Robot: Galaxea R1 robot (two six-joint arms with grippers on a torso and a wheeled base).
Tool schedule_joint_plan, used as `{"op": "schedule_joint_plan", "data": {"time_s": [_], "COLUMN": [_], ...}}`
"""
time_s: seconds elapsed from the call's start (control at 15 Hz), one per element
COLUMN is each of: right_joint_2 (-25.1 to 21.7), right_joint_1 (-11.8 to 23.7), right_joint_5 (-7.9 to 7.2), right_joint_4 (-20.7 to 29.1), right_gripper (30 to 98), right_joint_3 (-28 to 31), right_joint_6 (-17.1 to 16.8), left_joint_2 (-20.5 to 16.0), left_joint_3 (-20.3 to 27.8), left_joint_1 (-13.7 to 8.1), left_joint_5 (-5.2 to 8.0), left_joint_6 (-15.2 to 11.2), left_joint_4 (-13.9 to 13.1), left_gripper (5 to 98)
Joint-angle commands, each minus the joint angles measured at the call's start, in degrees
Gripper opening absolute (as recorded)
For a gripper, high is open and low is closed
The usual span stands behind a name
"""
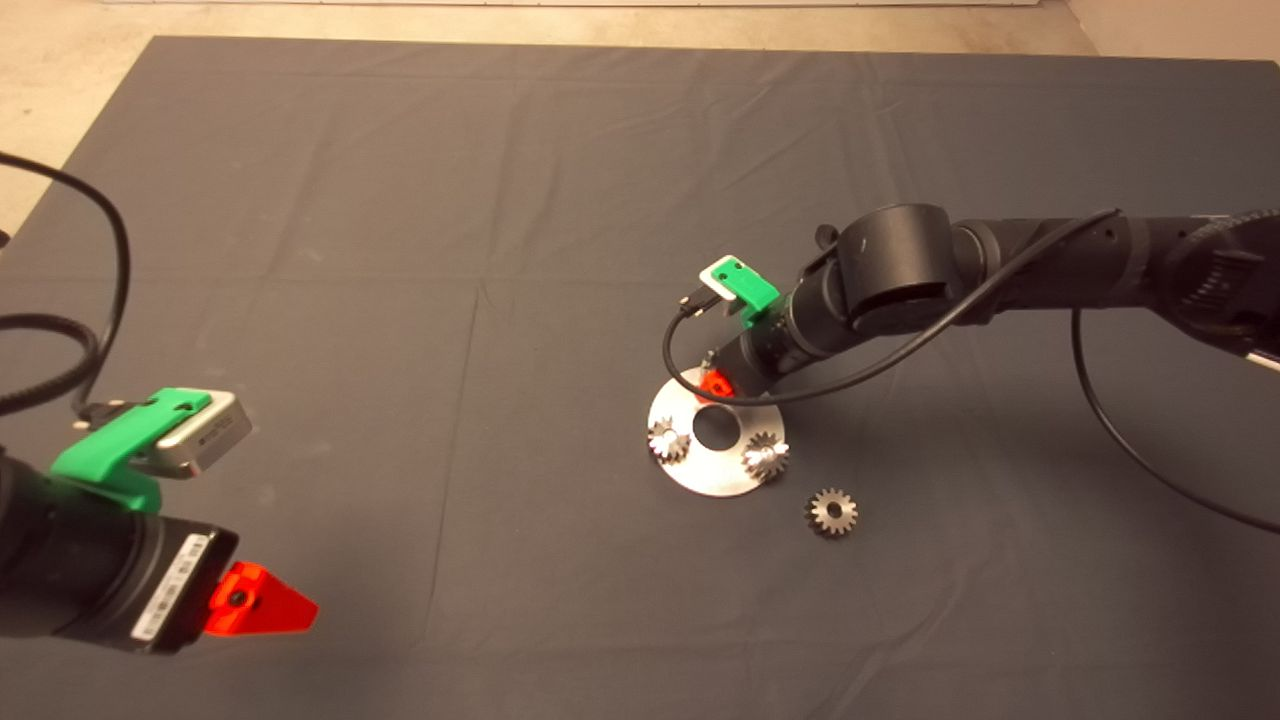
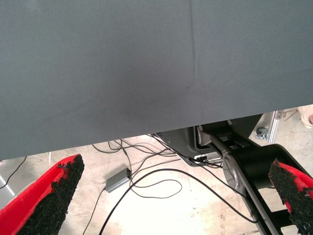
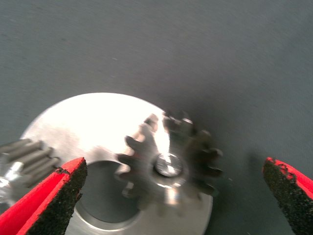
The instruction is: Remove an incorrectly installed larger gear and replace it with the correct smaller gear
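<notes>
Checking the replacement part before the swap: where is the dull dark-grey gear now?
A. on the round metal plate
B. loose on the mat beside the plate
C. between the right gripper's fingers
B: the smaller gear lies flat on the mat, clear of the round plate.

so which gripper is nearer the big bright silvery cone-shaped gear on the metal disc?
Right. The right gripper hangs open directly over the bright silvery cone-shaped gear, its fingers either side; the left gripper sits far off at the mat's lower-left edge.

My right gripper [image 3: 171, 196] hangs low over mid-mat, fingers [image 3: 49, 200] spread wide; my left gripper [image 2: 171, 196] waits at the near-left edge, equally spread.
</notes>
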Motion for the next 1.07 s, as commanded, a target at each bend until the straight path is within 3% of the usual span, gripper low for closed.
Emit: {"op": "schedule_joint_plan", "data": {"time_s": [0.0,0.4,0.47,0.6,1.0], "right_joint_2": [0.88,0.57,0.79,0.97,0.44], "right_joint_1": [0.11,-0.42,-0.51,-0.51,-0.51], "right_joint_5": [0.11,-0.63,-1.08,-3.48,-3.62], "right_joint_4": [-1.81,-3.05,-5.25,-7.74,-7.88], "right_gripper": [92.0,84.9,84.9,80.5,75.9], "right_joint_3": [0.24,0.33,0.5,0.5,0.42], "right_joint_6": [-2.87,-6.66,-7.33,-8.4,-9.34], "left_joint_2": [-0.24,-0.15,-0.15,-0.15,-0.15], "left_joint_3": [0.78,0.78,0.78,0.87,0.87], "left_joint_1": [-0.78,-0.78,-0.78,-0.69,-0.69], "left_joint_5": [0.36,0.27,0.27,0.27,0.27], "left_joint_6": [0.09,0.13,0.13,0.13,0.04], "left_joint_4": [-0.99,-0.99,-0.99,-0.99,-0.99], "left_gripper": [97.7,97.7,97.7,97.7,97.7]}}
